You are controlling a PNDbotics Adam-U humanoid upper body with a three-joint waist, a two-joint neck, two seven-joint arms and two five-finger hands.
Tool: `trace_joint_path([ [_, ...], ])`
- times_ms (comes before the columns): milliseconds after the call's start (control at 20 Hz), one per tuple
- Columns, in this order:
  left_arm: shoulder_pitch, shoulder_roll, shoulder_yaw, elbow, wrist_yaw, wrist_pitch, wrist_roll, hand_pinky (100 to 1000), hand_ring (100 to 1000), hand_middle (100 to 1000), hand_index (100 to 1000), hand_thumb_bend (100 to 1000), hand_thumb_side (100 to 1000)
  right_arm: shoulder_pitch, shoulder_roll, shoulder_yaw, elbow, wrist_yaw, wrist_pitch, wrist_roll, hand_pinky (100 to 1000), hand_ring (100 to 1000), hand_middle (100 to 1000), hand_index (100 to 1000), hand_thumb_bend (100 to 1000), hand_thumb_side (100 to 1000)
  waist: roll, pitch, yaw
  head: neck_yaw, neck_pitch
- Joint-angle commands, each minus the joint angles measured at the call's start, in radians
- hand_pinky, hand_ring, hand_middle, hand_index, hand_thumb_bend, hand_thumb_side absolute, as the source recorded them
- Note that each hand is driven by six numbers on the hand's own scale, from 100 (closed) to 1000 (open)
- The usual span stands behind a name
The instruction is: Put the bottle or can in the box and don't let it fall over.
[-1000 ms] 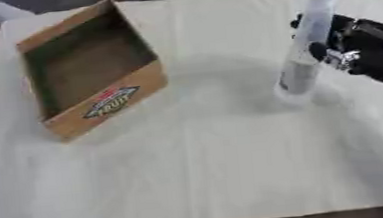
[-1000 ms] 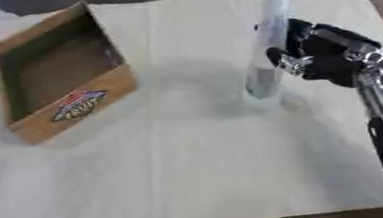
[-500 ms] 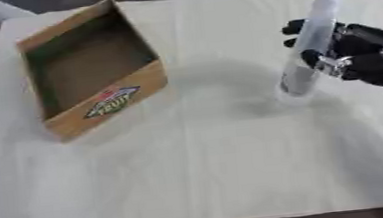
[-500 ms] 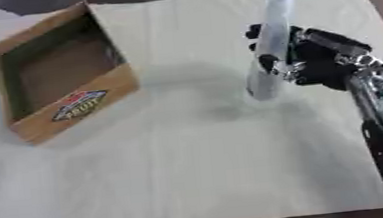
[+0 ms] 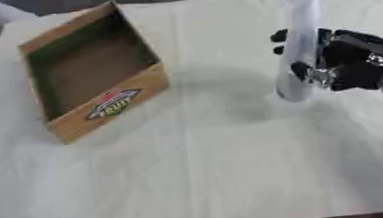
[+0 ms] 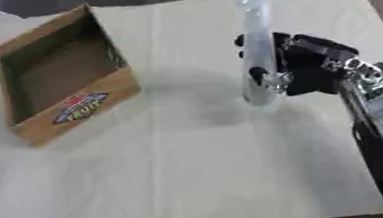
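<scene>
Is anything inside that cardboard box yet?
Empty. The box shows only its bare brown floor; the clear bottle is outside it, standing on the cloth by the right hand.

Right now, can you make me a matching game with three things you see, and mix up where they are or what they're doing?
Things:
1. bottle
2. box
3. right hand

States:
A. open on top, nothing inside, on the left of the table
B. black, fingers open round something
C. clear and tall, standing up, leaning a little

Pairs: 1-C, 2-A, 3-B
</scene>
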Motion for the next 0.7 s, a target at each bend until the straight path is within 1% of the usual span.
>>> trace_joint_path([
  [50, -0.01, 0.022, 0.005, -0.021, 0.002, 0.0, -0.002, 1000, 1000, 950, 896, 402, 910, -0.021, -0.003, 0.002, 0.001, -0.008, 0.012, 0.004, 1000, 1000, 1000, 922, 100, 100, -0.001, -0.016, 0.001, -0.001, -0.012],
  [450, -0.011, 0.021, 0.006, -0.021, 0.002, 0.0, -0.002, 1000, 1000, 946, 895, 402, 910, -0.03, 0.002, 0.005, 0.018, -0.003, 0.031, -0.019, 1000, 1000, 1000, 827, 100, 100, -0.001, -0.016, 0.0, -0.002, -0.01],
  [700, -0.011, 0.021, 0.006, -0.021, 0.002, 0.0, -0.002, 1000, 1000, 943, 894, 401, 909, -0.034, 0.004, 0.011, 0.031, -0.008, 0.051, -0.037, 1000, 1000, 1000, 692, 100, 100, -0.002, -0.016, 0.0, -0.003, -0.01],
])
